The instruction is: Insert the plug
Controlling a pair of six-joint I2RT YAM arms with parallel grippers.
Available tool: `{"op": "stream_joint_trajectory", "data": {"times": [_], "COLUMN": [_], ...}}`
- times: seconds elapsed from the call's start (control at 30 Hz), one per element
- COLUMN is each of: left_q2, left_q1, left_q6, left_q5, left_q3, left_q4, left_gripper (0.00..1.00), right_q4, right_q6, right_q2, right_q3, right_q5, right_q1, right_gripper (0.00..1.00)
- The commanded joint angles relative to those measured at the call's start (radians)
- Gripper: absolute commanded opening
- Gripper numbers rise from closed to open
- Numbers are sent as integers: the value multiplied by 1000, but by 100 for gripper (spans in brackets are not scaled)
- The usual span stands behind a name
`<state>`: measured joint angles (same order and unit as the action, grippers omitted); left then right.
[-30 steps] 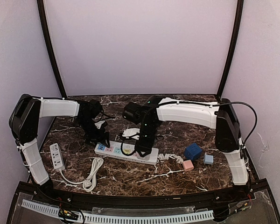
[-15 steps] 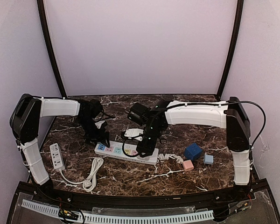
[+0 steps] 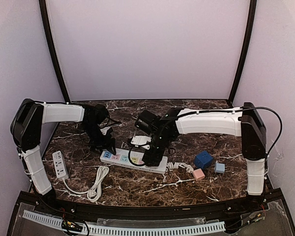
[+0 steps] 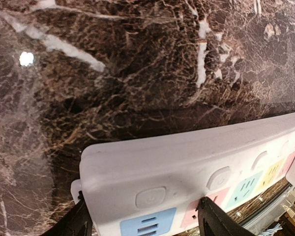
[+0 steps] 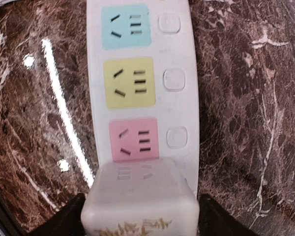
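A white power strip [image 3: 120,158] with coloured sockets lies across the middle of the table. My left gripper [image 3: 106,148] is at its left end. In the left wrist view [image 4: 145,221] the jaws stand apart, one finger [image 4: 81,219] off the strip's [image 4: 187,162] end and the other [image 4: 214,221] over the pink socket. My right gripper [image 3: 151,158] is opening around a white cube-shaped plug [image 5: 140,196] on the strip's [image 5: 182,59] right end, just past the pink socket [image 5: 134,140]. The plug's prongs are hidden.
A small second power strip [image 3: 59,163] with a coiled white cable [image 3: 96,184] lies at the front left. A dark blue cube [image 3: 203,159], a pink cube [image 3: 198,173] and a light blue cube [image 3: 220,167] sit at the right.
My right wrist has turned, while the gripper with the plug stays at the strip's right end. The left arm has not moved.
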<state>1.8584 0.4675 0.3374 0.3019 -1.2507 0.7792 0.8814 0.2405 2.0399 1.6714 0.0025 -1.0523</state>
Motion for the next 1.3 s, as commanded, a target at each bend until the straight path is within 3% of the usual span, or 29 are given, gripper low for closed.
{"op": "stream_joint_trajectory", "data": {"times": [0.0, 0.43, 0.8, 1.0, 1.27], "left_q2": [-11, -41, -67, -92, -104], "left_q1": [31, 31, 31, 31, 30], "left_q6": [42, 45, 70, 77, -1], "left_q5": [58, 29, 25, 14, -151], "left_q3": [-2, -22, 20, 34, -132], "left_q4": [13, 47, 44, 56, 211], "left_gripper": [72, 74, 75, 75, 77], "right_q4": [-174, -115, -187, -212, -237], "right_q6": [-74, -151, -470, -538, -598], "right_q2": [12, -209, -512, -555, -597], "right_q3": [-19, -55, -440, -595, -681], "right_q5": [71, 184, 185, 194, 146], "right_q1": [-33, -41, -41, -40, -41], "right_gripper": [98, 99, 94, 92, 81]}}
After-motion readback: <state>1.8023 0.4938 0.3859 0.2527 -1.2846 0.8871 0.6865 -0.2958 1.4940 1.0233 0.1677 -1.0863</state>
